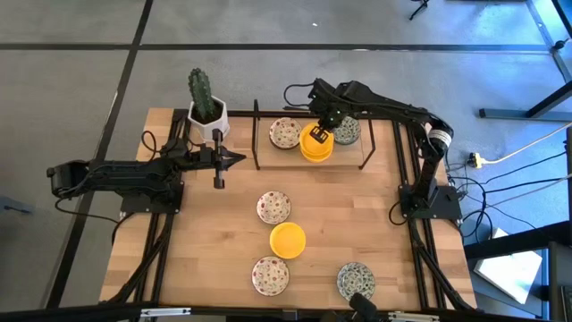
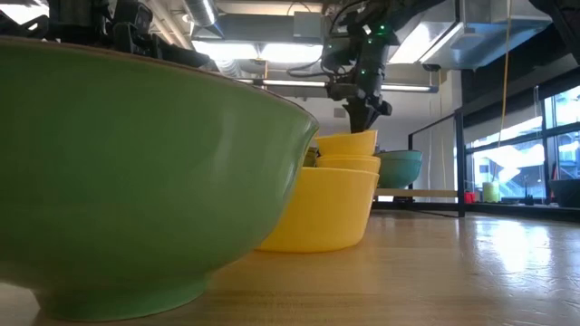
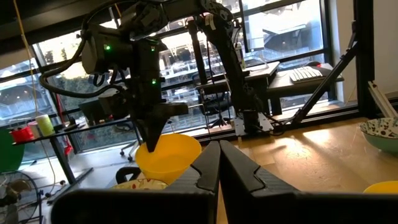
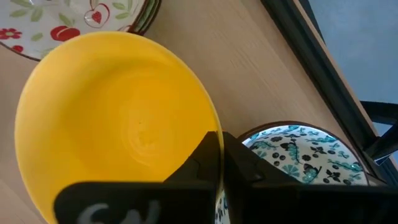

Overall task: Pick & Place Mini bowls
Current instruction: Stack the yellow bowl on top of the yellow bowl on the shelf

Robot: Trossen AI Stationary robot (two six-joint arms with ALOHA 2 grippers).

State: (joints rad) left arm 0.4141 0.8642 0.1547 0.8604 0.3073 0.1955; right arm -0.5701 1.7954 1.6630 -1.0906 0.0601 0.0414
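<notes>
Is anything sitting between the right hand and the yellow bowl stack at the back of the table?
Nothing visible. The right hand, fingers shut, is right at the rim of the top bowl of the yellow stack. The red-speckled bowl and green-patterned bowl sit to either side, not in between.
</notes>
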